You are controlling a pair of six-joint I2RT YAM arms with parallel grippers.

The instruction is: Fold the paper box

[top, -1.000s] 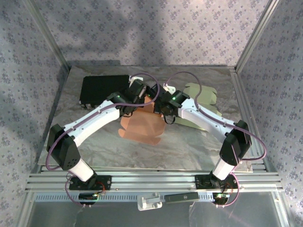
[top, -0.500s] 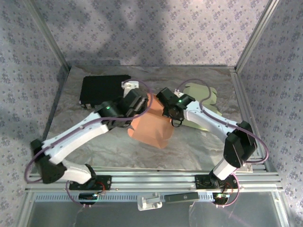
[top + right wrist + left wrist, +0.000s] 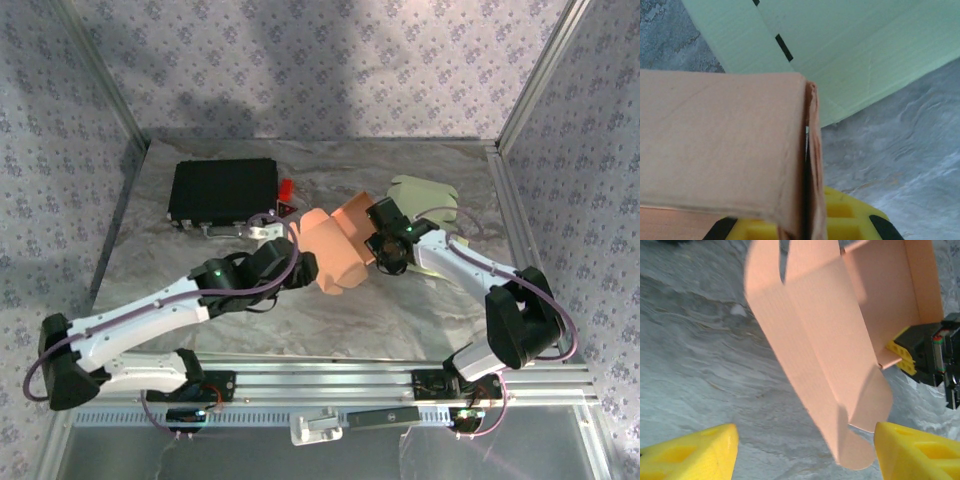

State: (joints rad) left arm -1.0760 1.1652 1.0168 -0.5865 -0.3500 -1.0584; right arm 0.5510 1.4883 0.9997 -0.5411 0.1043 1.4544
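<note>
The salmon paper box (image 3: 333, 248) is partly folded and lifted at mid-table, its walls up and a rounded flap (image 3: 860, 452) hanging toward me. My right gripper (image 3: 384, 240) is shut on the box's right wall; in the right wrist view the doubled cardboard (image 3: 807, 165) runs down between the yellow fingers (image 3: 850, 220). Those pads (image 3: 899, 354) also pinch the wall edge in the left wrist view. My left gripper (image 3: 298, 268) sits just left of the box, open, with its yellow fingers (image 3: 695, 450) wide apart and the flap close to the right one.
A black case (image 3: 222, 192) lies at the back left with a small red item (image 3: 287, 188) beside it. A pale green paper sheet (image 3: 425, 193) lies behind the right gripper, also in the right wrist view (image 3: 850, 45). Metal frame posts and patterned walls surround the table.
The right gripper has carried the box right and down. The left arm has drawn back toward the near side, off the box, which is now more upright.
</note>
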